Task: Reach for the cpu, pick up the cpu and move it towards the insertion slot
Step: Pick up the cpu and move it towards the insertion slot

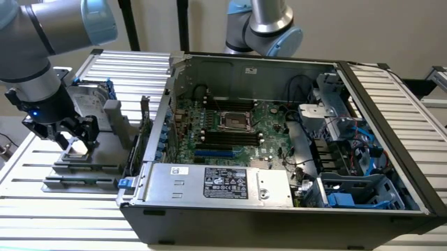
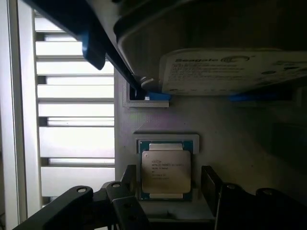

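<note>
The cpu lies flat, silver top up, in a square recess of the grey holder. In the exterior view the cpu is at the left, outside the computer case. My gripper hangs just above it, open. One dark finger stands on each side of the chip with a small gap, and neither touches it. In the exterior view the gripper is low over the holder. The insertion slot, a silver-framed socket with a dark centre, sits on the motherboard inside the case.
A silver hard drive in a blue frame stands in the holder just behind the cpu. The open case wall rises between the holder and the motherboard. Black memory slots lie beside the socket. A second arm is behind the case.
</note>
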Robot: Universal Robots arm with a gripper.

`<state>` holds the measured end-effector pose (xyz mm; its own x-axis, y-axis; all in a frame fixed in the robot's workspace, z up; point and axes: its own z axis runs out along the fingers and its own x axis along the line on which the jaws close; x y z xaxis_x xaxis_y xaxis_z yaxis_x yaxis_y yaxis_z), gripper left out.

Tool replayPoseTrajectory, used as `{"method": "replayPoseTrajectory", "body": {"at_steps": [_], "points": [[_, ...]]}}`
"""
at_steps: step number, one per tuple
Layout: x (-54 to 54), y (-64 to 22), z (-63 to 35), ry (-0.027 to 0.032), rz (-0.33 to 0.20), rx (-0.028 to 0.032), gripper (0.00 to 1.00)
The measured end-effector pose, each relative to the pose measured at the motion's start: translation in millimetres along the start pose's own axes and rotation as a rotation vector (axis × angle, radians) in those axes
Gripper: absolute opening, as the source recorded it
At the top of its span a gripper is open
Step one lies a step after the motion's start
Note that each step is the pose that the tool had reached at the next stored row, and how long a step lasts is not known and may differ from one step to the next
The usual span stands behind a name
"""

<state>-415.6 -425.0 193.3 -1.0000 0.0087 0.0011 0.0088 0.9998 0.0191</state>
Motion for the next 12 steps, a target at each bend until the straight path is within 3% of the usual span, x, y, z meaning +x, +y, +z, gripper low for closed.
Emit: {"method": "replayPoseTrajectory", "body": {"at_steps": [12], "points": [[2.1, 3.4, 3.2, 0.0, 0.0, -0.0001, 0.65]]}}
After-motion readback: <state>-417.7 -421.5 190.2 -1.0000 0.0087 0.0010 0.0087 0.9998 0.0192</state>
